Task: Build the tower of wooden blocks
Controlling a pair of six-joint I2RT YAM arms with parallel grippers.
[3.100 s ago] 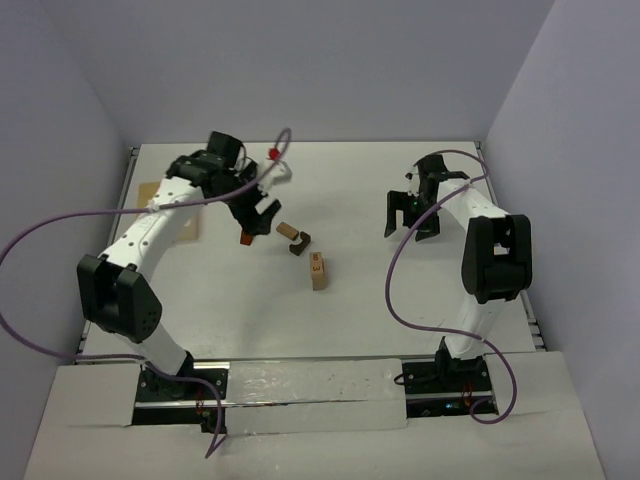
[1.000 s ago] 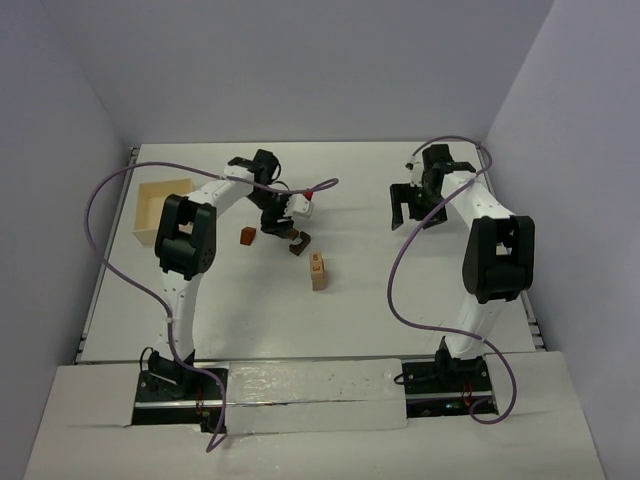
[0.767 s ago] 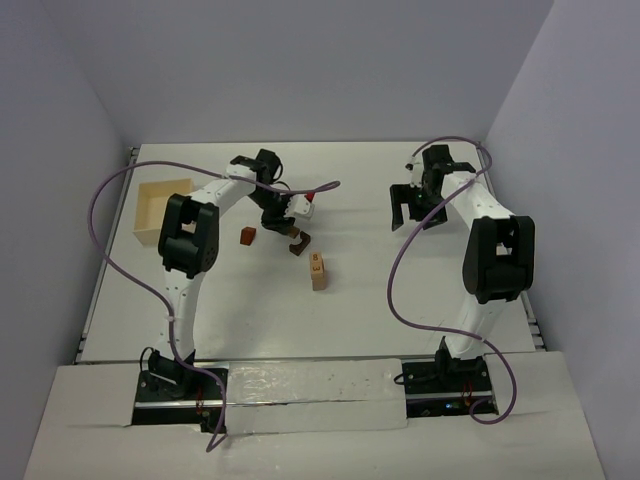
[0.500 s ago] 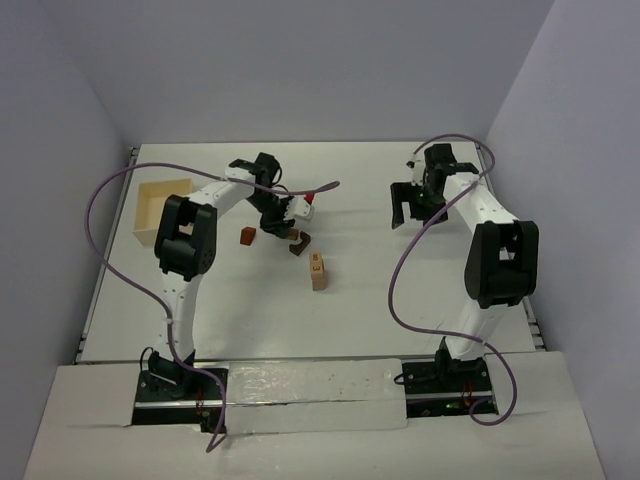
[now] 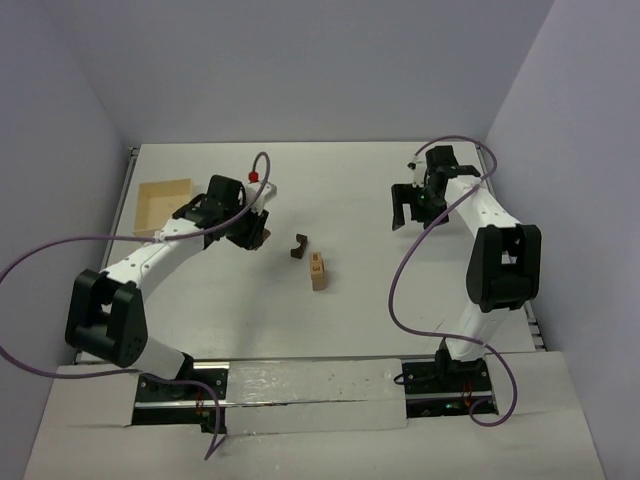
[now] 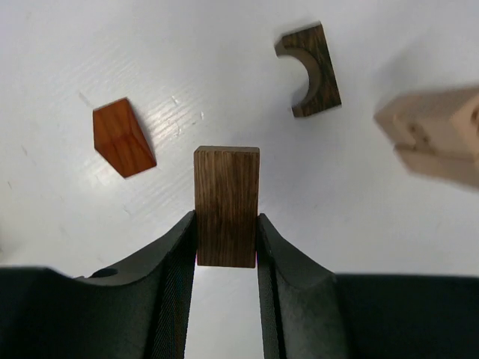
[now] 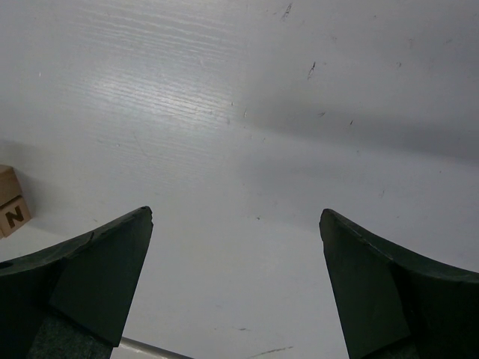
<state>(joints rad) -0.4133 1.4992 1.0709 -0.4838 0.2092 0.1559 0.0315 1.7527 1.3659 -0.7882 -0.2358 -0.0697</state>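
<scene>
Top external view shows a change against half a second ago: the left arm, which then reached with its elbow raised to a spot just beside the arch piece, now lies lower and stretched across the table. The left gripper is now further left, apart from the arch and nearer to the tray. The right gripper hangs at almost the same place over the far right part of the table. The pale tan stack has not moved and sits near the arch, on its near side.

From the left wrist camera, the left gripper has its jaws pinching a dark brown block by its two long sides. The long axis of the block runs along the jaws, and its free end points out past the tips toward the table. The wood grain follows the same direction. Beyond it the orange-brown block lies to the left and the arch piece to the right, with its curved cut facing left. The pale tan stack is blurred at the right edge. None of these touch each other.

From the right wrist camera, the right gripper has its jaws spread wide with only bare table between them.
</scene>
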